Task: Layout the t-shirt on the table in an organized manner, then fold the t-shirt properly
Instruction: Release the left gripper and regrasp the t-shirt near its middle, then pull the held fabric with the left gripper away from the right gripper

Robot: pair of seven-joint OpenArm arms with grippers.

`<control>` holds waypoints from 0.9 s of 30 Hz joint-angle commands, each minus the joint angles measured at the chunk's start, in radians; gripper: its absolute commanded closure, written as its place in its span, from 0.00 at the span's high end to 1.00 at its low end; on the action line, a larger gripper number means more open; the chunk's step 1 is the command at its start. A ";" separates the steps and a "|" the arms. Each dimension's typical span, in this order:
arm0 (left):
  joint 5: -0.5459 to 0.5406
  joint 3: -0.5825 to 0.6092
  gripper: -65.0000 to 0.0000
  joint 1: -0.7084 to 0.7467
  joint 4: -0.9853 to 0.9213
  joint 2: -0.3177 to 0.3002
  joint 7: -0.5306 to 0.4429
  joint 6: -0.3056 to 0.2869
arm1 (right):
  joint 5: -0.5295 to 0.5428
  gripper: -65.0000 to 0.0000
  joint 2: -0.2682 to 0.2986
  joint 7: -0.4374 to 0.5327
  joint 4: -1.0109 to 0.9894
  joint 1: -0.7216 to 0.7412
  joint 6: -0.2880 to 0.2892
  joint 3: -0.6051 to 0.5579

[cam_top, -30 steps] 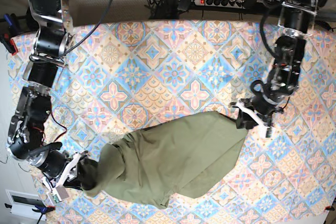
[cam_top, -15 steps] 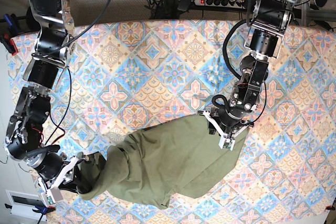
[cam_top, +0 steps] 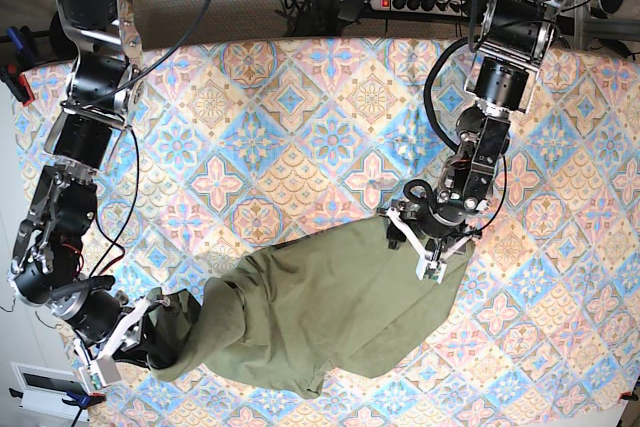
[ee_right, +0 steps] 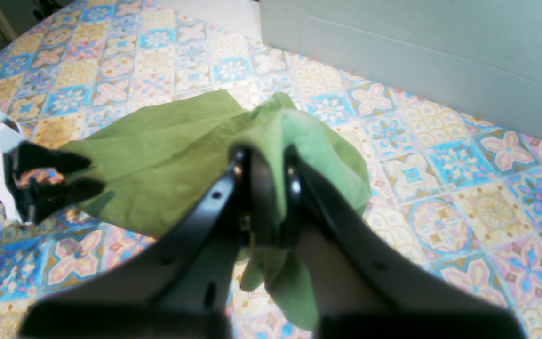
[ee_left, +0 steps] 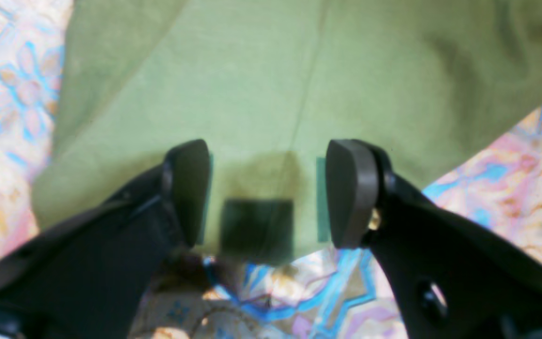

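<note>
The table (cam_top: 300,117), a single large surface under a patterned cloth of pink, blue and cream tiles, carries one t-shirt (cam_top: 330,307), an olive-green mass lying in the near half of the base view, bunched and uneven rather than spread flat. Its long axis runs slantwise across the table, from a gathered end at that view's lower left up to a broader corner toward the middle right. Two arms work it, one at each end. The right gripper (ee_right: 268,207) is clamped tight on the gathered end, cloth bulging over and hanging below its closed jaws, at the lower left of the base view. The left gripper (ee_left: 264,193) sits at the opposite corner with its jaws spread wide and nothing between them; green fabric lies flat beneath both pads (ee_left: 191,188), and the hem edge with bare tablecloth shows just behind them. The cloth therefore lies directly under and ahead of the left claw, which is the nearer one to that free corner, so a closing pinch there looks like the likely next need for stretching the shirt out along its length.
</note>
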 commanded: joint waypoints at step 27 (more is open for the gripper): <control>-0.441 -0.336 0.00 -0.274 0.351 -0.252 0.145 -0.003 | 0.023 0.01 0.009 0.032 0.012 0.037 0.003 0.118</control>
